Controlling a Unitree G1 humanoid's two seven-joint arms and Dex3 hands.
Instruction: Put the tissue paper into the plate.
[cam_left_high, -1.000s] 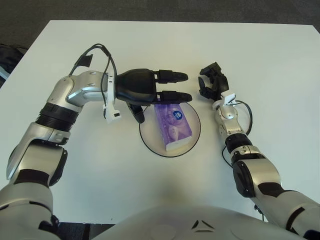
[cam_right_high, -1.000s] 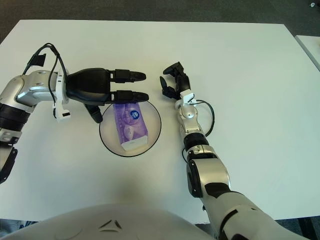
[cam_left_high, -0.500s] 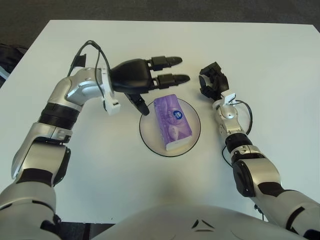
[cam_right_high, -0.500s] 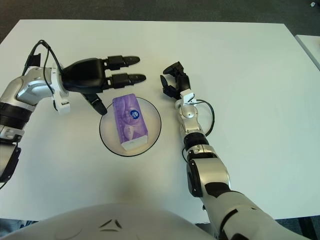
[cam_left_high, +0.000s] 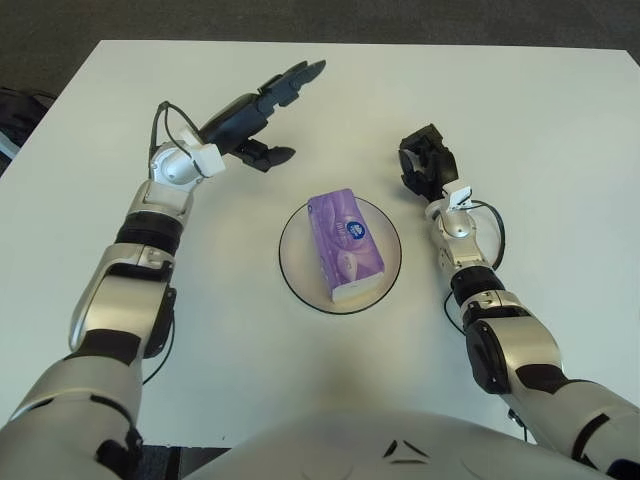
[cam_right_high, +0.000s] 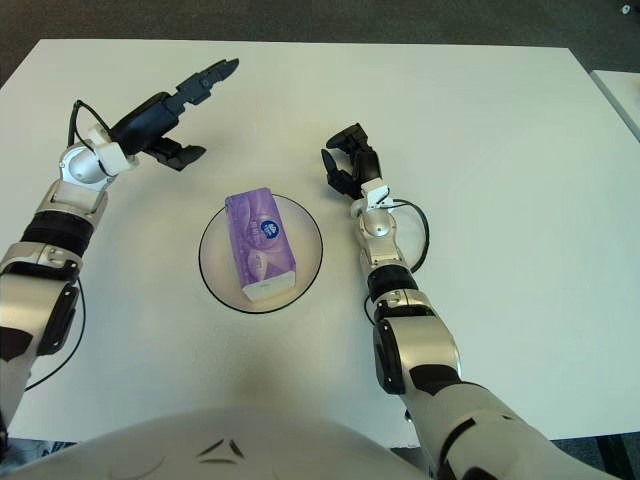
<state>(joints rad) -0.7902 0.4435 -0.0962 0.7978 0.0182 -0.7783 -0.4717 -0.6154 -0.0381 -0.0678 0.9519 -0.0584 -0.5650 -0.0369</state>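
- Left eye: I see the tissue pack lying inside the plate. Left hand up-left of the plate, fingers spread, holding nothing.
- Right eye: right hand right of the plate, fingers curled, empty.

quick count: 1 tissue pack, purple, in 1 plate mid-counter. 1 white counter. 2 robot hands: left robot hand toward far left corner, right robot hand right of plate.
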